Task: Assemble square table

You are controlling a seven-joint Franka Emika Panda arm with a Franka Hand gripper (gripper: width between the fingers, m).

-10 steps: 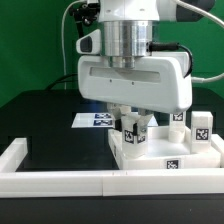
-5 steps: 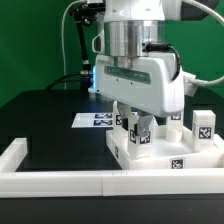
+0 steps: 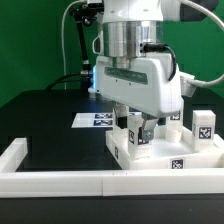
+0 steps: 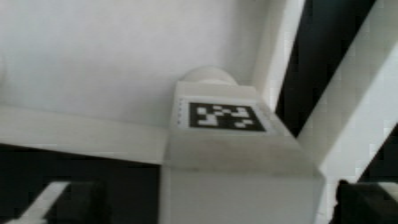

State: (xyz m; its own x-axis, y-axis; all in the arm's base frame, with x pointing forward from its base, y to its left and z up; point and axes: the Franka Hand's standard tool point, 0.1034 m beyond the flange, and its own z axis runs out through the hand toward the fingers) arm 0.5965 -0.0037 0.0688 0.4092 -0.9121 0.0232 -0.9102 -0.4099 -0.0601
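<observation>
The gripper (image 3: 136,124) hangs straight down over the square table top (image 3: 160,156), with a leg (image 3: 136,139) standing upright directly beneath it, between the fingertips. The leg's long axis runs vertically, in line with the gripper's approach, and its lower end sits on the slab near the corner closest to the white border wall (image 3: 60,178). In the wrist view the leg (image 4: 226,150) fills the middle, its tag facing the camera and the two fingertips (image 4: 50,202) set well out to either side with dark gaps showing, so the jaws stand wide and have hold of nothing. Any retreat should therefore go straight up along the leg's axis. A second leg (image 3: 202,126) stands off to the exterior view's right of the gripper. Compared with a second ago, the wrist has turned and the jaws have let go of the leg.
</observation>
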